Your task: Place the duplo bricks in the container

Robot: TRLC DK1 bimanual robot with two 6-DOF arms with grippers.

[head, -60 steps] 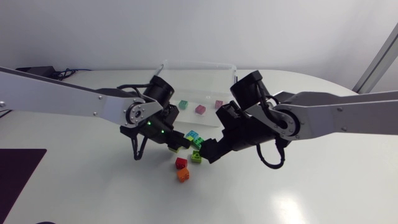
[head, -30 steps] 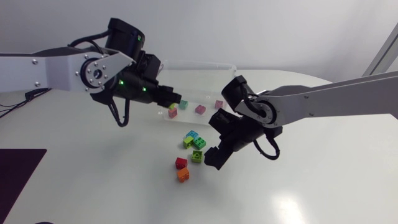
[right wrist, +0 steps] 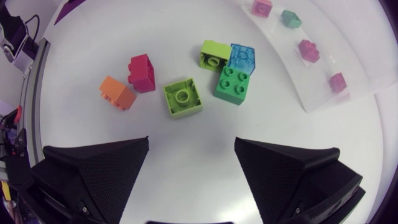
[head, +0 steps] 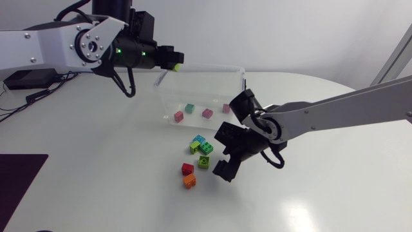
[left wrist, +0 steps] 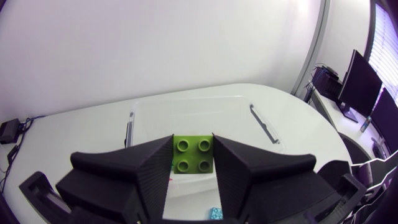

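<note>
Nearest, an orange brick point(head: 189, 182) and a red brick point(head: 187, 169) are lying side by side. The right gripper point(head: 224, 171) is hanging beside them, fingers spread apart and empty. Beyond, loose green and blue bricks point(head: 201, 147) are sitting near the clear container point(head: 243, 78), which is holding pink and teal bricks point(head: 207, 113). Farthest, the left gripper point(head: 172, 62) is clamping a lime duplo brick point(left wrist: 193, 155) at the container's far rim.

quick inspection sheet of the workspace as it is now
surface: white table, dark mat at one corner
job's things: clear container holds four bricks; six loose bricks in front of it; lime brick in left gripper
clutter: black box at the table's rear left
grippers: left gripper shut on lime brick at the container's rim; right gripper open, near the loose bricks
cables: cable beside the black box
surroundings: white wall behind the table; computer monitors off to the right
</note>
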